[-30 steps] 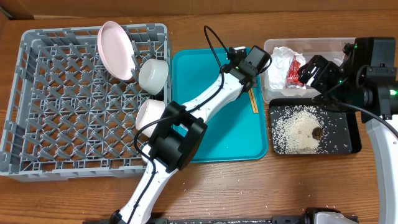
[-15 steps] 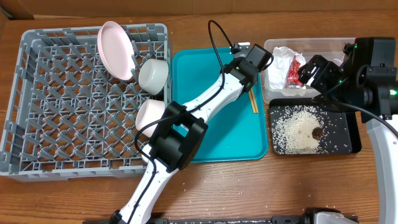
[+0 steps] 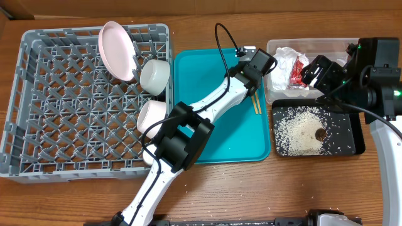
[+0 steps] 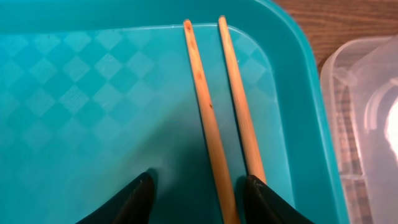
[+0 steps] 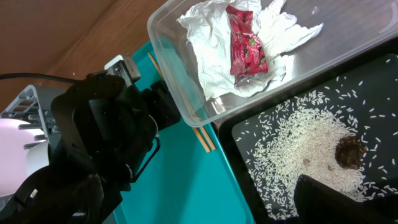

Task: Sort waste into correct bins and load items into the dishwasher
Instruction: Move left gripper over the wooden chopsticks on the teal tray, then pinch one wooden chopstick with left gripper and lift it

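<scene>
**Chopsticks outstanding; waste sorted, crockery racked**

The dishwasher [image 3: 69, 119], a square grey plastic rack with a lattice floor and open-sided walls, stood at the left of the table. The round, smooth, pale pink plate [image 3: 117, 50] stood on edge near its back right corner. Two whitish bowls [image 3: 155, 75] [image 3: 151, 116] sat along the right wall, glossy and rounded. The small cup could not be identified with certainty, as the left arm covered that part of the rack.

At centre lay the teal tray [image 3: 232, 141], hard plastic with a faint chequered surface. The chopsticks [image 4: 208, 118], thin tapered wooden sticks lying side by side, rested along its right edge, just beside the clear tub. The left gripper [image 4: 200, 186] was low over their middle with its jaws apart and clamped on nothing. One stick ran between the fingers and the other ran under the right finger.

At right, the clear tub [image 3: 326, 43], rounded at the corners, held the crumpled white napkin [image 5: 211, 43] with the shiny red wrapper [image 5: 247, 46] lying on it. The right gripper [image 3: 312, 72] hung over this tub, spread wide and empty. The shallow black tray [image 3: 358, 135] in front held the scattered rice grains [image 3: 295, 132] and the small brown lump [image 5: 350, 152].

Assessment: the waste appeared sorted, and the plate and bowls loaded. The chopsticks were yet to be lifted and racked. Being thin and lying flat on slick plastic, they would likely need a close pinch.
</scene>
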Tool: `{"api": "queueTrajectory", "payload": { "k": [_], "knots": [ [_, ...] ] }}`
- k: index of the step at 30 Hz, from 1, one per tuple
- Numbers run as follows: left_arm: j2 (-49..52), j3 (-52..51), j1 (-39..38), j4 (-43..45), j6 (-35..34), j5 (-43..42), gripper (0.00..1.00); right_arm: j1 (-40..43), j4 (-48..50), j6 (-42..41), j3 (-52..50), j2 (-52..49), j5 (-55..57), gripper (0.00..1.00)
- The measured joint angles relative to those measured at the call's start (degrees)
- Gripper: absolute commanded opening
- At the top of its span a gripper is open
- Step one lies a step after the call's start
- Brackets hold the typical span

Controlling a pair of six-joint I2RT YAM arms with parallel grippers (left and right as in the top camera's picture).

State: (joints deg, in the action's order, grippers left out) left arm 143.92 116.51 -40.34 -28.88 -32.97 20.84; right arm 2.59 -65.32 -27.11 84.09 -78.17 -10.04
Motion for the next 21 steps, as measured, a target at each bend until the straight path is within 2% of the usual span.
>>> {"api": "queueTrajectory", "payload": {
  "k": [1, 2, 3, 4, 8, 12, 18, 21],
  "knots": [
    [0.0, 0.07, 0.0, 0.0, 0.17, -0.02, 0.4, 0.0, -0.04, 0.02, 0.0, 0.0, -0.02, 1.0],
    [0.02, 0.07, 0.0, -0.02, 0.2, 0.0, 0.3, 0.0, -0.04, 0.0, 0.0, 0.0, 0.0, 1.0],
    [0.02, 0.09, 0.0, -0.24, 0.55, 0.02, 0.15, 0.0, -0.04, -0.02, 0.0, 0.0, -0.02, 1.0],
    [0.02, 0.11, 0.02, -0.48, 0.59, 0.02, 0.04, 0.0, -0.02, -0.02, 0.0, -0.02, -0.02, 1.0],
    [0.02, 1.84, 0.0, -4.7, 0.76, 0.26, 0.04, 0.0, -0.02, -0.02, 0.0, 0.0, -0.02, 1.0],
    [0.37, 7.28, 0.02, -16.31, 0.81, -0.48, 0.04, 0.0, -0.04, -0.02, 0.0, 0.0, 0.0, 1.0],
    [2.45, 22.88, 0.31, -36.72, 1.18, -1.4, 0.04, 0.0, -0.04, -0.02, 0.0, 0.0, -0.02, 1.0],
    [2.64, 35.5, 1.14, -46.45, 2.12, -1.62, 0.04, 0.0, -0.02, -0.02, 0.0, 0.0, 0.0, 1.0]
  ]
}}
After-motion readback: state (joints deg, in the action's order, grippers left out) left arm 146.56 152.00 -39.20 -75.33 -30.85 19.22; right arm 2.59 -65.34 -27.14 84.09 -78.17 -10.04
